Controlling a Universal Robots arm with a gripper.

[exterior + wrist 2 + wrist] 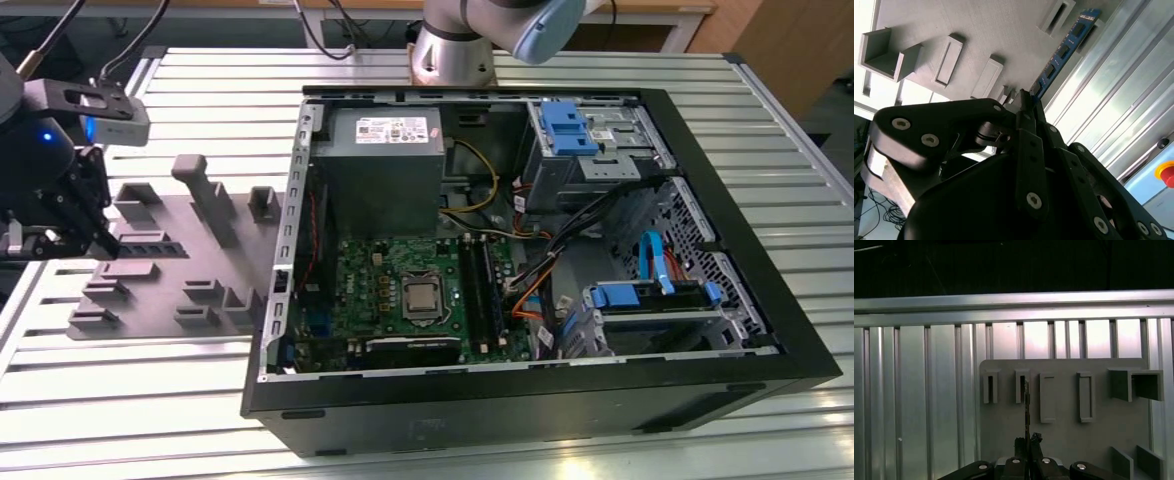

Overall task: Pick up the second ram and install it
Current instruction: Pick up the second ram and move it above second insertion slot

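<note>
Looking across a table (160,400) of ribbed aluminium slats, throwing back bright glare in both wrist views. Seeing wood-coloured furniture (787,40) beyond its far edge in the exterior view, and the arm's grey base (454,55) standing just behind an open black computer case (534,400). Finding inside that case a green motherboard (387,290), a grey power supply (380,170) and a blue drive bracket (567,125). Noting a flat grey holder board (154,300) lying on the slats at the exterior view's left of the case, carrying raised blocks and narrow slots. Catching a red button (1166,172) past the table's edge in the second wrist view.

Turning to the second ram (1066,47): appearing as a long, thin, dark-blue stick with a row of black chips along its face, and shrinking to a bare sliver where seen edge-on in the first wrist view. Hanging over the holder board at the exterior view's far left, well apart from the case. Reaching with its free end right beside one narrow slot (1021,387) of the board; impossible to tell whether touching it or clear of it.

Pinching the near end of that stick between the black fingers of the gripper (1026,97), pressing on both flat faces, with the rest jutting straight out past the fingertips.
</note>
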